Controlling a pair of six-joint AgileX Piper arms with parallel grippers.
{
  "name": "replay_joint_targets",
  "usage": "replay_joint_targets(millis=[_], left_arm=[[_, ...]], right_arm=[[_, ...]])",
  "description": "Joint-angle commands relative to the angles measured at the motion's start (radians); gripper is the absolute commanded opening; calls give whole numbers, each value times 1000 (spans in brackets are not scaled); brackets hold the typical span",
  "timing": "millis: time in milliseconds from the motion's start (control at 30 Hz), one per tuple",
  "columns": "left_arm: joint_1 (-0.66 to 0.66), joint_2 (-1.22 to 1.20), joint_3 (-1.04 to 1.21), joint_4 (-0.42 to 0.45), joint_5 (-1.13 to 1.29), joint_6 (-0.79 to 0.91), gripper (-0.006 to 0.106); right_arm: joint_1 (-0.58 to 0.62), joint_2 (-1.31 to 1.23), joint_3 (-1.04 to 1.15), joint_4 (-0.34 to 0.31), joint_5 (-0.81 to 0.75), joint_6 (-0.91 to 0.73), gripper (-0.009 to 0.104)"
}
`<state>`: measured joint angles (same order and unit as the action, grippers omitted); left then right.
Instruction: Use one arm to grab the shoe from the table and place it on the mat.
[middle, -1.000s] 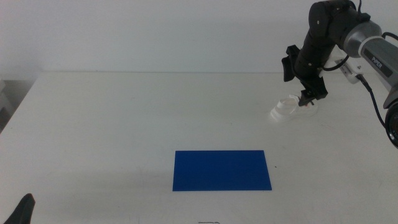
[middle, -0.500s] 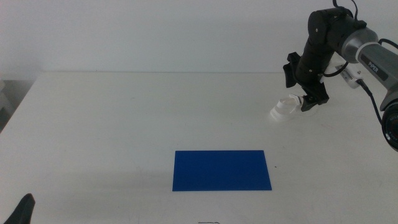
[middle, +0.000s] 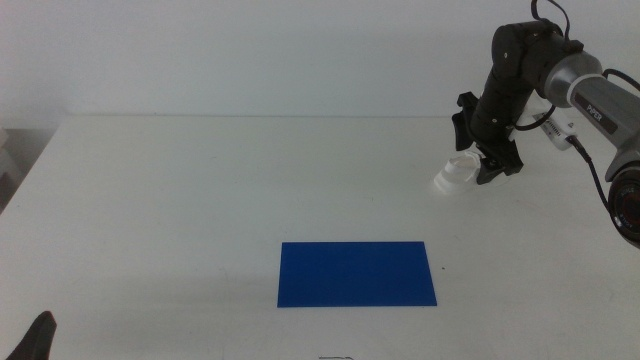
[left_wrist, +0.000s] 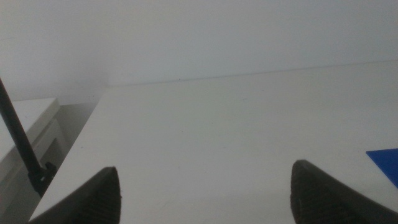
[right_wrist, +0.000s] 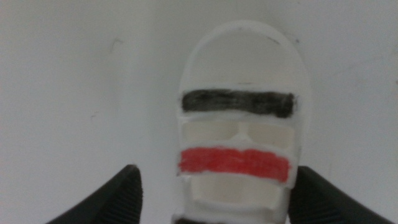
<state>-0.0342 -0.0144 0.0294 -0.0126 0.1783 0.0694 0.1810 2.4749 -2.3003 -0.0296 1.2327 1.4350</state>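
step: pickup stage, shoe (right_wrist: 239, 140) not moved over yet, mat (middle: 357, 273) has nothing on it
right gripper (middle: 492, 164): hanging right over the shoe on the far right of the surface (middle: 220, 200)
fingers (right_wrist: 115, 196): spread wide, one on each side of the shoe, can't see them touching it
shoe: between the fingers, toe pointing away, dark strap closest
mat: well apart from the fingers, nearer the camera
left gripper (left_wrist: 205, 196): parked at the near left corner, fingers apart, holding nothing
next: I'd say close on the sides, lift, carry to the mat
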Motion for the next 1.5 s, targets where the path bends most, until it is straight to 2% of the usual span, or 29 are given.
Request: replay_joint_targets(millis=[0,167,267,300,333,367,467,600,833,1067,1200,1367,1467], left_arm=[[-4,-19,-3,-9,-83,-15,94],[-4,-19,-3,-9,-83,-15,94],[-4,-19,-3,-9,-83,-15,94],[-4,-19,-3,-9,-83,-15,94],[-4,-19,-3,-9,-83,-15,94],[-4,-19,-3,-9,-83,-15,94],[-4,-19,-3,-9,-83,-15,94],[-4,-19,-3,-9,-83,-15,94],[-4,-19,-3,-9,-83,-15,94],[-4,-19,-3,-9,-83,-15,94],[-4,-19,-3,-9,-83,-15,94],[-4,-19,-3,-9,-83,-15,94],[-4,-19,-3,-9,-83,-15,94]], right_arm=[[-7,-71,-32,-17,69,-14,53],[-7,-67,-32,-24,69,0,47],[-7,-67,-32,-23,69,5,38],[-7,-67,-32,-24,69,5,33],[-3,-88,-32,-11,71,4,10],[3,-101,-32,-16,72,4,8],[27,-161,17,-65,73,13,7],[60,-300,204,-122,71,118,6],[140,-508,433,-114,70,129,1],[278,-564,535,-50,70,275,-1],[381,-559,559,-54,69,344,-1],[485,-535,560,-125,66,431,-1],[515,-511,560,-119,58,456,-1]])
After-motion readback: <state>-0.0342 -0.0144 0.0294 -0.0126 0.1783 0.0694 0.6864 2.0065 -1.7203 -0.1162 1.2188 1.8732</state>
